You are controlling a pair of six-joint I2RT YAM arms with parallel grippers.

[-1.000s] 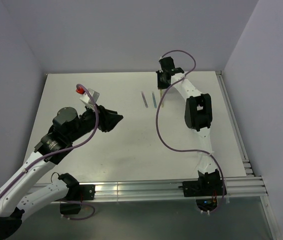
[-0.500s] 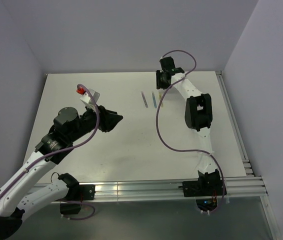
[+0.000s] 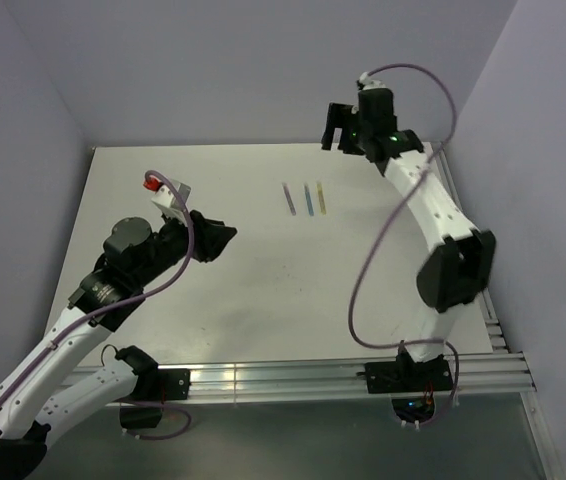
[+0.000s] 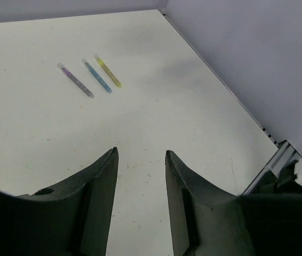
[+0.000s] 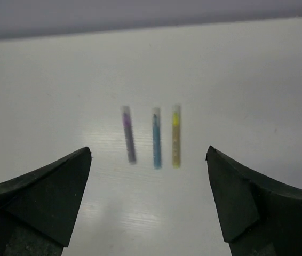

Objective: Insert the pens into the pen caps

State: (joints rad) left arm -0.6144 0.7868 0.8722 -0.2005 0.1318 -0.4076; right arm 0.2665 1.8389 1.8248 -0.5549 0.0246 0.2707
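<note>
Right gripper released, empty, over thin yellow plastic pen; left gripper half-parted, empty, well apart. Best: rise vertically, no nudging.

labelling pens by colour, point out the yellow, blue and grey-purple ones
yellow pen (image 5: 176, 137), right wrist view, middle of its shaft
blue pen (image 5: 156, 138), right wrist view, middle of its shaft
grey-purple pen (image 5: 129, 136), right wrist view, middle of its shaft

Three pens lie side by side, far back on the table

No legible text or markings
</note>
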